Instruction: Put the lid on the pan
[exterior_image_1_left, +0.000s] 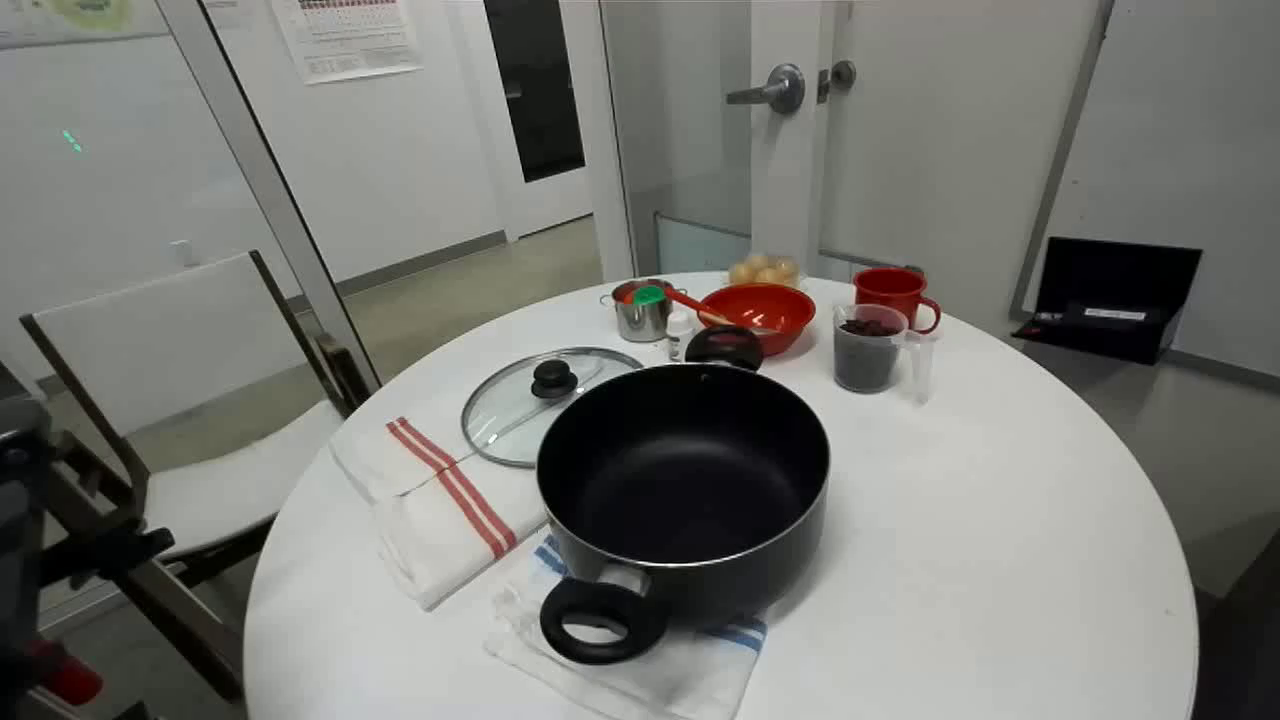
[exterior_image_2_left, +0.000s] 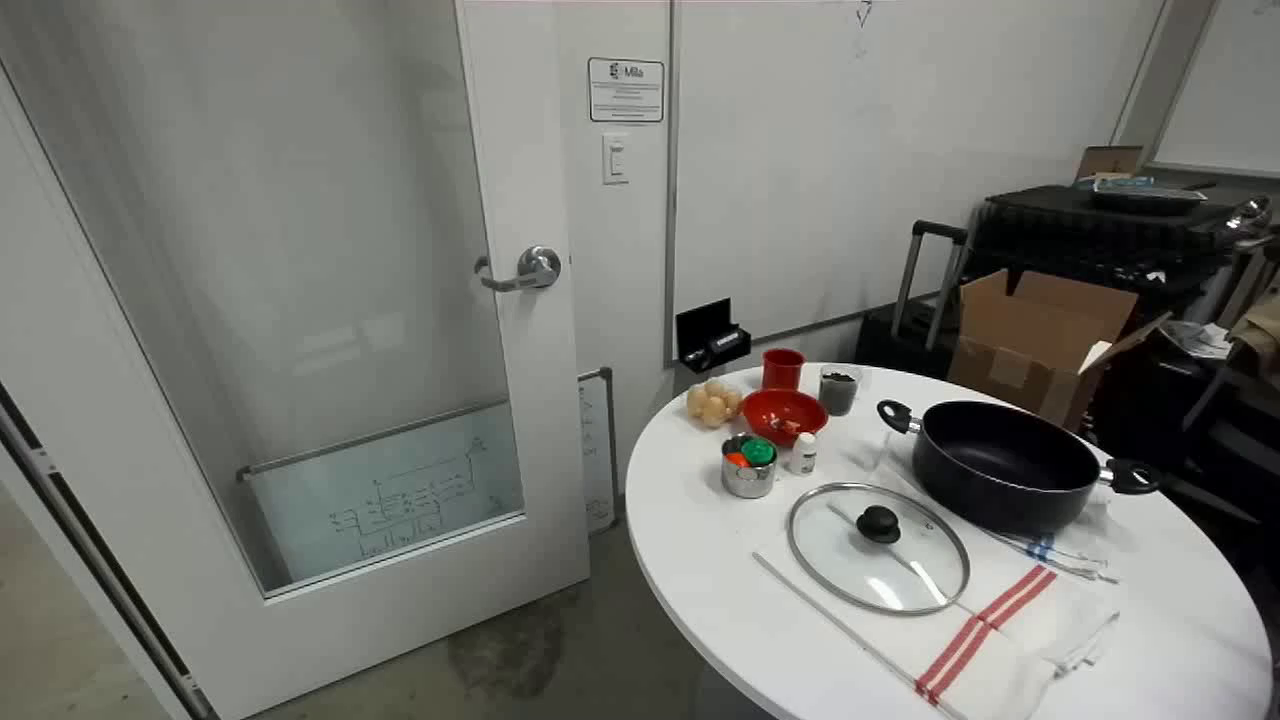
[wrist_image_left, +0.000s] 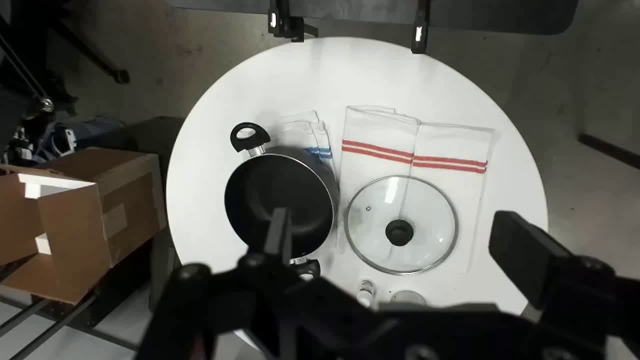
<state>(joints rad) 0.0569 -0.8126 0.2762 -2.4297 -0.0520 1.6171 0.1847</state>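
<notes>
Gripper (wrist_image_left: 393, 222) is released: fingers (wrist_image_left: 278, 235) spread wide in the wrist view, the lid (wrist_image_left: 400, 230) showing in the gap beyond them. Lid lies flat, dark knob (exterior_image_2_left: 879, 522) up, on a white towel with red stripes (wrist_image_left: 450, 142), just beside the pan (exterior_image_2_left: 1005, 465). Pan stands upright, top open, partly on a blue-striped towel (exterior_image_1_left: 700, 675), two black loop handles (exterior_image_2_left: 1133, 476) out at opposite sides; dark inside shows in both exterior views. All on a round white table (exterior_image_1_left: 1000, 550). Past the lid, in an exterior view: steel pot (exterior_image_2_left: 748, 482) with green and orange items (exterior_image_2_left: 757, 452) in it, small white bottle (exterior_image_2_left: 803, 455) right beside, red bowl (exterior_image_2_left: 765, 410) next, tan round items (exterior_image_2_left: 713, 403) near the bowl; what those items are, can't tell. Red mug (exterior_image_1_left: 890, 290) and clear measuring cup (exterior_image_1_left: 866, 365) with dark bits (exterior_image_1_left: 870, 328) inside stand near each other, on the table too. Open cardboard box (wrist_image_left: 132, 215) sits off the table edge in the wrist view, and a chair (exterior_image_1_left: 180, 345) with a pale seat and back stands by the table in an exterior view.
</notes>
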